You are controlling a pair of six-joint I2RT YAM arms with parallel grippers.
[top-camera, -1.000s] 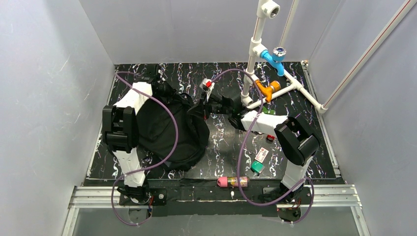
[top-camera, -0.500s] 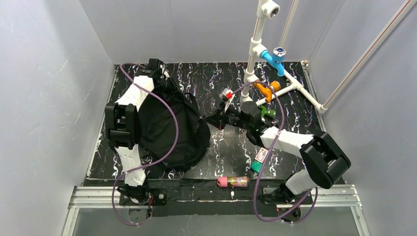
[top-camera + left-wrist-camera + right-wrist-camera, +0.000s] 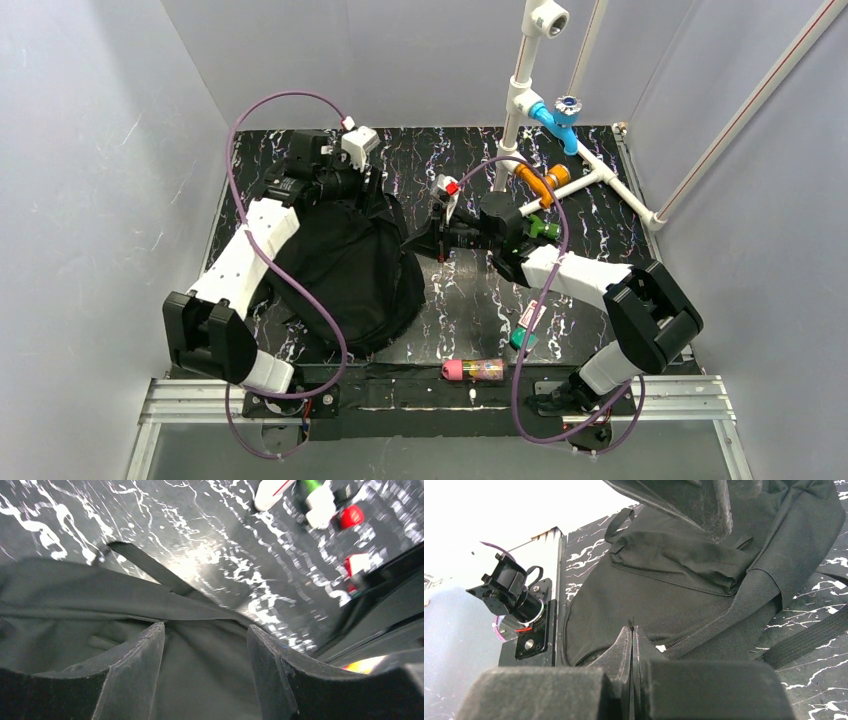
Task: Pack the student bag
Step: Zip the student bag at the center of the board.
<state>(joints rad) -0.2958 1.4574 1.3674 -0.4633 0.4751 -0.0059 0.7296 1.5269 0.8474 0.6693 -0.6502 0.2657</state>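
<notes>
The student bag [image 3: 345, 270] is a large black fabric backpack lying on the left half of the marbled mat. My left gripper [image 3: 375, 195] hovers over its far edge. In the left wrist view its jaws [image 3: 205, 627] stand open above the bag's dark cloth [image 3: 75, 595], holding nothing, and a black webbing strap [image 3: 150, 567] runs across the mat beyond. My right gripper [image 3: 412, 240] is at the bag's right edge. In the right wrist view [image 3: 632, 625] it is shut, with a thin black tab poking out at its tips by the zipper line of the bag [image 3: 684, 560].
A pink pencil case [image 3: 475, 370] lies at the near edge. A small green item [image 3: 522, 340] and a white card [image 3: 530, 315] sit beside the right arm. A white pipe frame [image 3: 520, 90] with a blue valve [image 3: 560, 110] and orange fitting [image 3: 540, 182] stands at back right.
My left gripper has opened and shifted right along the bag's far edge while its arm stretched out. The right arm pulled its elbow outward; its gripper stayed shut at the bag's right edge.
</notes>
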